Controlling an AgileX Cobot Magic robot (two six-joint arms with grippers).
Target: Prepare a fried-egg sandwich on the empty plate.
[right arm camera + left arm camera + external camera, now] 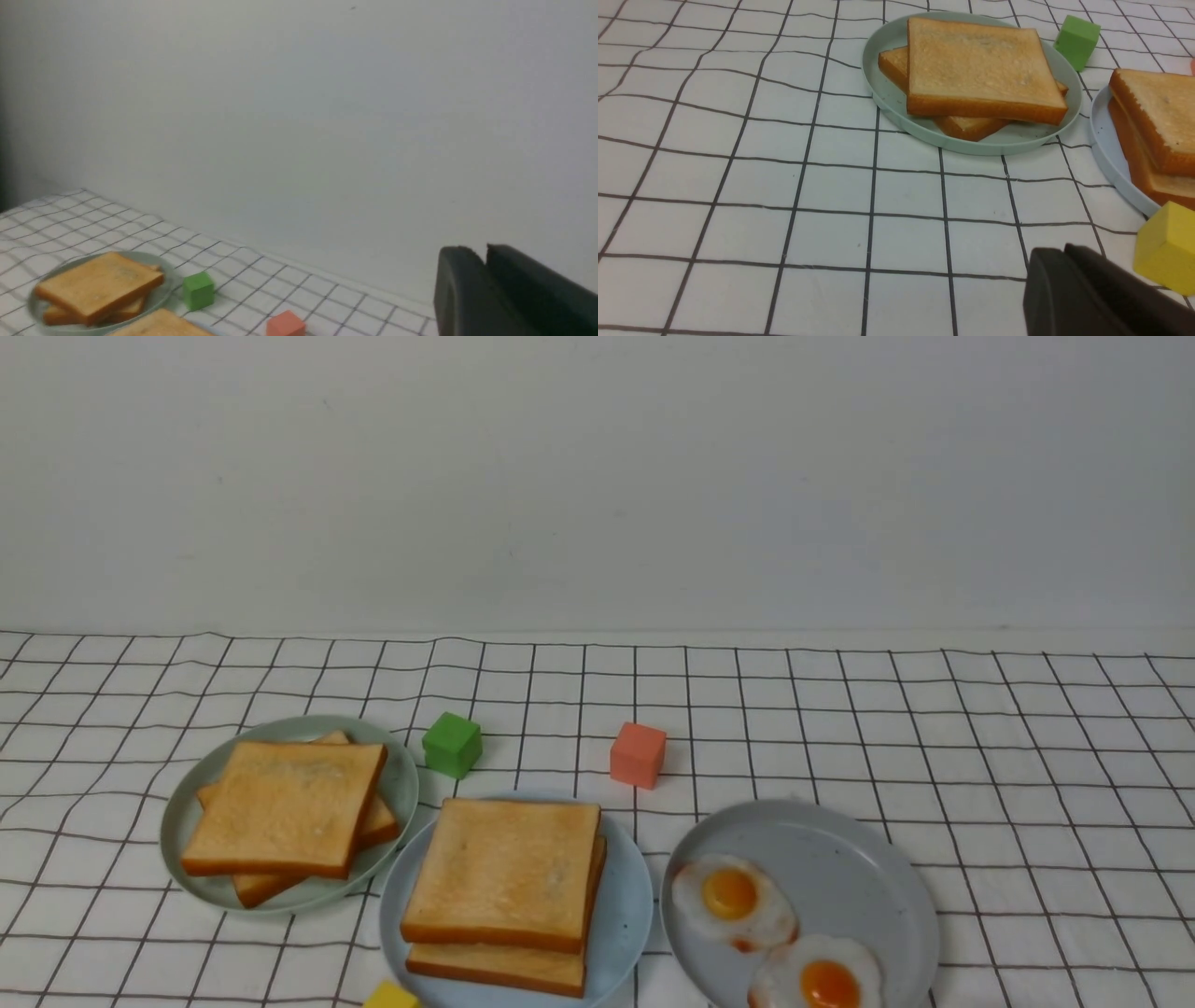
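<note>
Two thick toast slices sit stacked as a sandwich [504, 887] on the light blue plate [627, 915] at the front centre; whatever lies between them is hidden. The left wrist view catches the same stack [1157, 116] and plate rim [1106, 144]. My left gripper [1064, 249] hovers low over the cloth beside a yellow block [1164, 249], fingers pressed together and holding nothing. My right gripper [481, 252] is raised facing the wall, its fingers slightly open and empty. Neither arm shows in the front view.
A grey-green plate [403, 784] at the left holds two loose toast slices [289, 807]. A grey plate [840, 849] at the right holds two fried eggs [733, 896]. A green block [452, 744] and a pink block [638, 755] stand behind the plates.
</note>
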